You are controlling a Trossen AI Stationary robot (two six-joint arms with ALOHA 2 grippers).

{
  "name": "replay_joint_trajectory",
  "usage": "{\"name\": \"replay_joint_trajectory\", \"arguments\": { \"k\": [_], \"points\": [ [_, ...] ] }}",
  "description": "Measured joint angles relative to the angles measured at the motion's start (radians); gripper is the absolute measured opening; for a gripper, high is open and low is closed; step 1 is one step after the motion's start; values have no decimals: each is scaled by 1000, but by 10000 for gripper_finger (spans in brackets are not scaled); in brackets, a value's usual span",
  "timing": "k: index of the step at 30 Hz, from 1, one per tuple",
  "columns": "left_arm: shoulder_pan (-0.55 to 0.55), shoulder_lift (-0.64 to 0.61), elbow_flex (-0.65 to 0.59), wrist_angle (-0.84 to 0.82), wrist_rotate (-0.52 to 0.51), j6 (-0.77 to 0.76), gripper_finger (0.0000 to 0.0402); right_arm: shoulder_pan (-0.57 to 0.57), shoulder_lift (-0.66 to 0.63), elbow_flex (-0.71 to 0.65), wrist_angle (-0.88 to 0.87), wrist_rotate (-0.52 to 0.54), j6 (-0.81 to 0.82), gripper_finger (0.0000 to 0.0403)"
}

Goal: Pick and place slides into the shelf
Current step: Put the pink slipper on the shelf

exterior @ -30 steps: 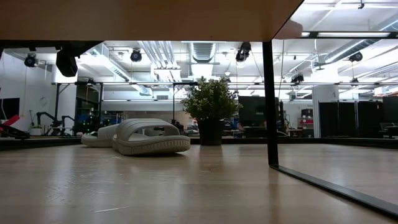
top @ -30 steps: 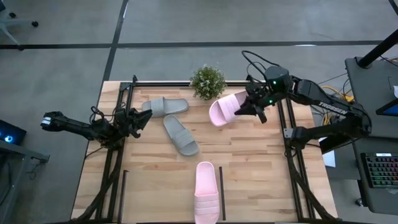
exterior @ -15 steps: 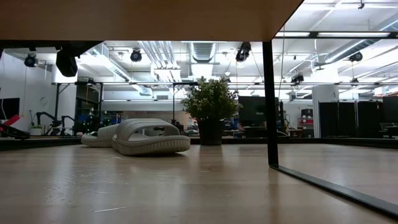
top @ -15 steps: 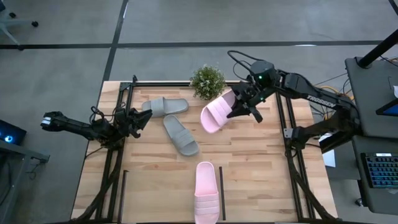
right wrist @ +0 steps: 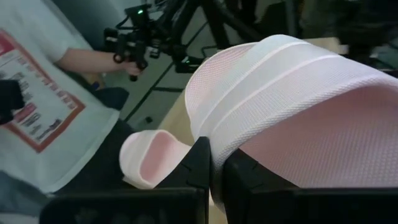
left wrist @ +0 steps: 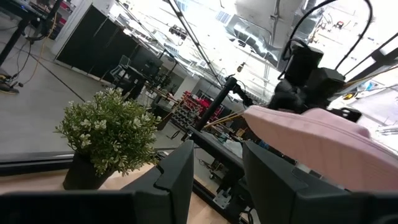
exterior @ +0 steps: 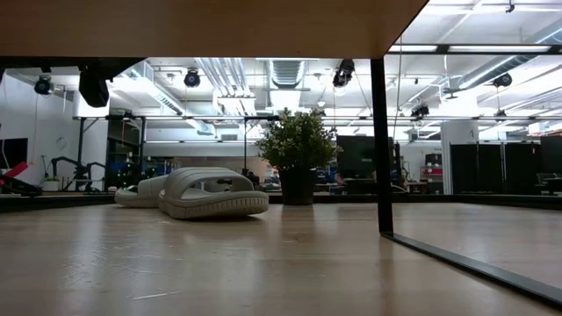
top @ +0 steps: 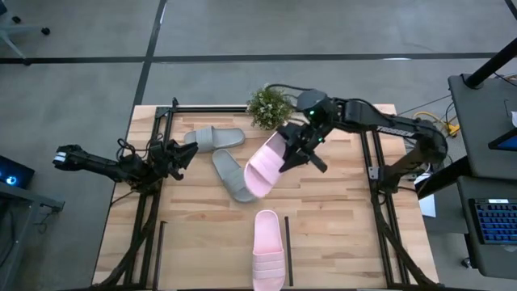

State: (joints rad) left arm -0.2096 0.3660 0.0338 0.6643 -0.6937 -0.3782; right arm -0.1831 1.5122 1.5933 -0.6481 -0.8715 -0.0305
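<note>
The right end effector (top: 292,149) is clenched on the strap of a pale pink slide (top: 262,166), carrying it in the air over the middle of the counter (top: 339,218), near the potted plant (top: 269,105). The carried slide's long axis runs diagonally, its free end dipping toward the near-left, over one grey-green slide (top: 234,176). The other grey-green slide (top: 214,138) lies just beside it, long axis across the counter. The second pink slide (top: 269,248) already lies at the near edge between the thin black bars of the shelf (top: 287,250), long axis pointing away from that edge. By my judgement one slide is placed, one is on its way, and two remain. The left end effector (top: 179,155) waits at the counter's left edge, fingers parted and empty.
</note>
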Motion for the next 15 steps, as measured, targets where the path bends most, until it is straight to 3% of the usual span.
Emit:
{"name": "replay_joint_trajectory", "arguments": {
  "k": [15],
  "points": [
    [0, 0, 0, 0, 5, -7, 123, 169, 255, 337, -62, 7, 23, 13]
  ]
}}
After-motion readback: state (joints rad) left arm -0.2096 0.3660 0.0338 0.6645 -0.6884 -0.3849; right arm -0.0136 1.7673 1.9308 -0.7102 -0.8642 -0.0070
